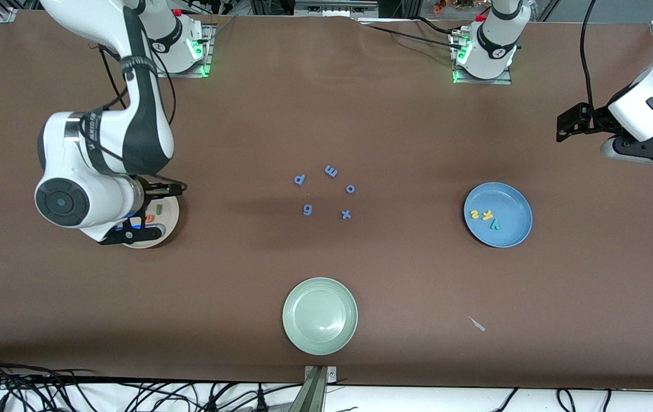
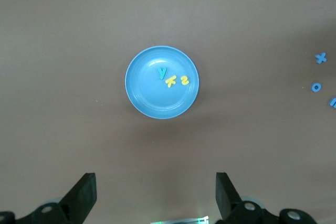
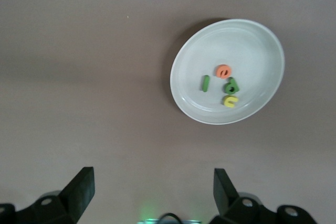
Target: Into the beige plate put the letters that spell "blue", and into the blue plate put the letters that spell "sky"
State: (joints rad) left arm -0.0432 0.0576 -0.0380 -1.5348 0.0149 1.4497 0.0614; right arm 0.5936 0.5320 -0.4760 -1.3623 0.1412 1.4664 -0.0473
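Both plates hold their letters; we see both grippers up, jaws apart.
The beige plate (image 3: 252, 40) holds the letters that spell "blue" (image 3: 223, 85) under the right gripper (image 3: 152, 192); the blue plate (image 1: 512, 229) on the left arm's side of the table holds the letters that spell "sky" (image 1: 485, 217), with the left gripper (image 2: 156, 195) over it.

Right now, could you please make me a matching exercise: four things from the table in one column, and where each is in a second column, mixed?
Things:
1. yellow k
2. orange e
3. blue x
4. pale green plate

Places:
A. lying on the bare table
B. in the beige plate
C. nearest to the front camera
D. in the blue plate

Pairs: 1-D, 2-B, 3-A, 4-C
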